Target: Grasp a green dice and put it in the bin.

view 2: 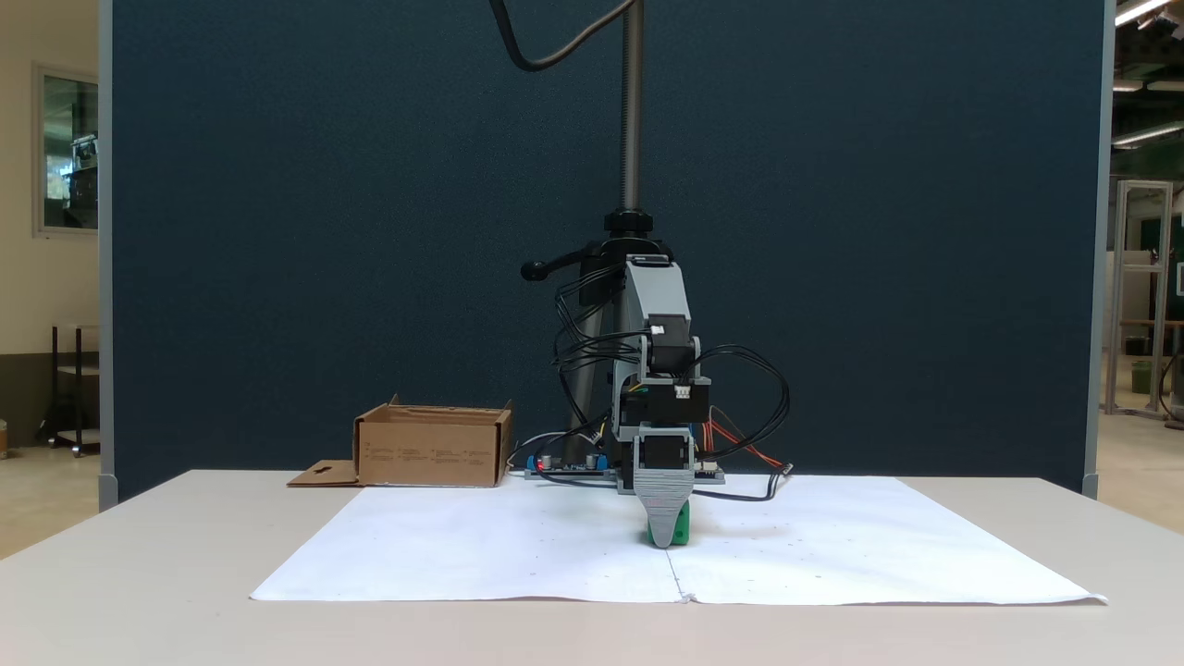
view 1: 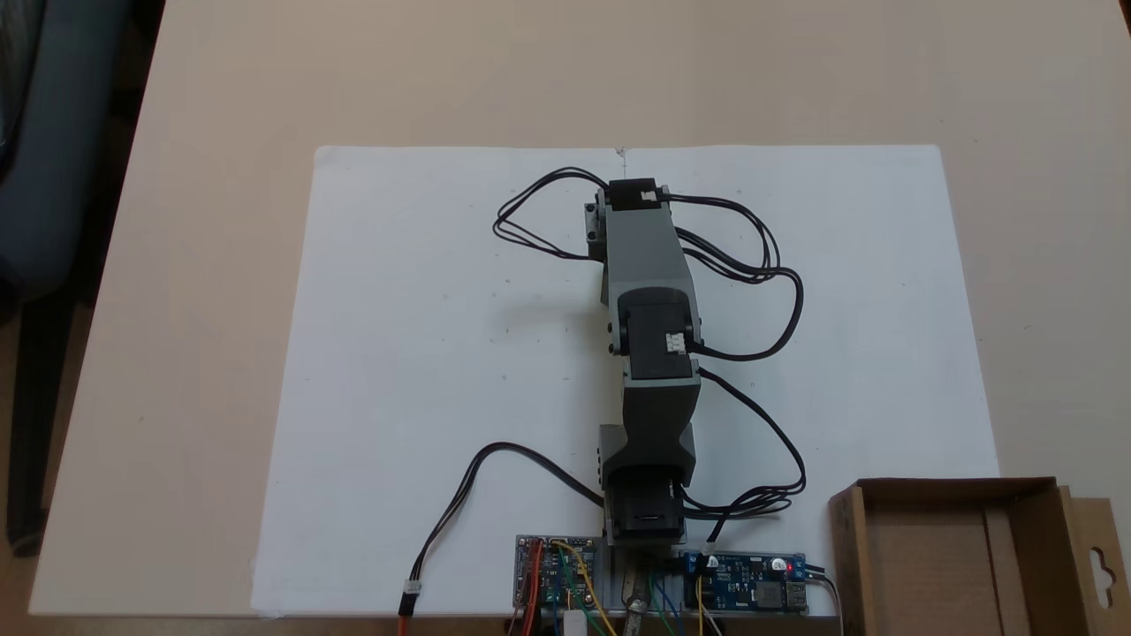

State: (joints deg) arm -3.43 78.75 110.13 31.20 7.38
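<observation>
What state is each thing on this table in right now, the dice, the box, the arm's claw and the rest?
Green dice: on the paper, partly behind the claw.
Box: open on top, upright, flap lying flat.
Claw: lowered at the dice; open or shut unclear.
Paper: flat on the table.
Circuit board: red light on.

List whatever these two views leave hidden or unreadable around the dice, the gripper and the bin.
- Green dice: mostly behind the gripper in a fixed view; the arm covers it from above.
- Jaw opening: one grey finger faces the camera, so the gap cannot be seen.
- Bin: cut off by the bottom edge from above.
- Printing on the bin's side: too small.
</observation>
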